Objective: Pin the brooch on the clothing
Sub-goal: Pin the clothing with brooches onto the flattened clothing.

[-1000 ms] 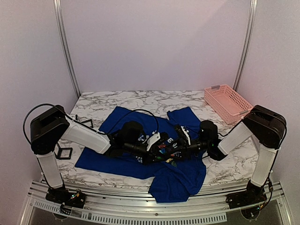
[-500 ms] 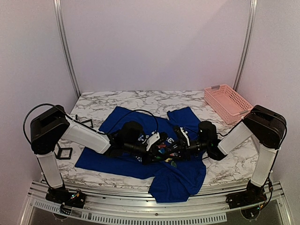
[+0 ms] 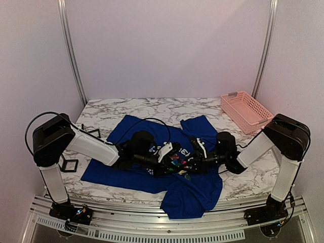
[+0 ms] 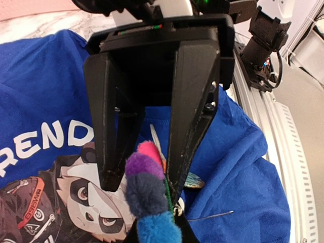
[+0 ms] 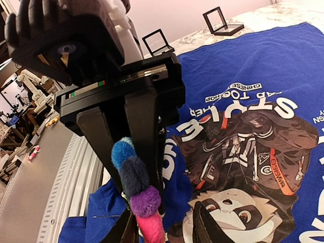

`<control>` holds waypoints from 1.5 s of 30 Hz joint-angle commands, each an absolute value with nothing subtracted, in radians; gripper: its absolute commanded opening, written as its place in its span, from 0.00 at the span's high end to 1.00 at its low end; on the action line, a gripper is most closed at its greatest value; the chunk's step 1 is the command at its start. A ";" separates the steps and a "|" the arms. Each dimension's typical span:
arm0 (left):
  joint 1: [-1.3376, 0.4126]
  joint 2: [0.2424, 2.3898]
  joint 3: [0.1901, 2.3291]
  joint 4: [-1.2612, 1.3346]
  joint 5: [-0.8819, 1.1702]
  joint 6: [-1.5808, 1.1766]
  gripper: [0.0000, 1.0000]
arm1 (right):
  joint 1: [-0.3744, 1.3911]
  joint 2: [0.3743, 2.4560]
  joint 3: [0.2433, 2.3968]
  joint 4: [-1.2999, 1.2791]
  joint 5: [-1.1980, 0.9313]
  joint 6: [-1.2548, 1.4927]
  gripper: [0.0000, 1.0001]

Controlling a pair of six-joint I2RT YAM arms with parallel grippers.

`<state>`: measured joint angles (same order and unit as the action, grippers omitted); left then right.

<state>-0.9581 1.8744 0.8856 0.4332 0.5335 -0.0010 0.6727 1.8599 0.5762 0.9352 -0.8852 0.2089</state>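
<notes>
Just above the printed chest of one blue T-shirt [image 3: 126,129], at frame centre, one flower brooch [image 4: 147,192] shows fuzzy pink, purple, navy and blue petals. The left gripper [image 5: 132,172] pinches it. The right gripper [image 4: 144,174] straddles it, grip unclear. One pink basket [image 3: 246,111] sits upper right.

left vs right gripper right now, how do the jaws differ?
Left gripper: jaws nearly shut, pinching the brooch. Right gripper: jaws wider, flanking it; grip unclear. Left gripper points in from the left, right gripper from the right. Both meet nose to nose above the shirt print.
</notes>
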 commanded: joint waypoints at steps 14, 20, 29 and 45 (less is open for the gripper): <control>-0.963 1.860 0.879 0.459 0.577 0.003 1.00 | 0.686 1.886 0.586 1.087 -0.973 0.232 0.46; -0.963 1.861 0.877 0.461 0.577 0.003 1.00 | 0.689 1.899 0.589 1.067 -0.969 0.223 0.54; -0.964 1.858 0.874 0.465 0.578 0.003 1.00 | 0.687 1.899 0.586 1.057 -0.956 0.224 0.75; -0.962 1.857 0.874 0.465 0.580 0.004 1.00 | 0.667 1.875 0.561 1.028 -0.941 0.224 0.87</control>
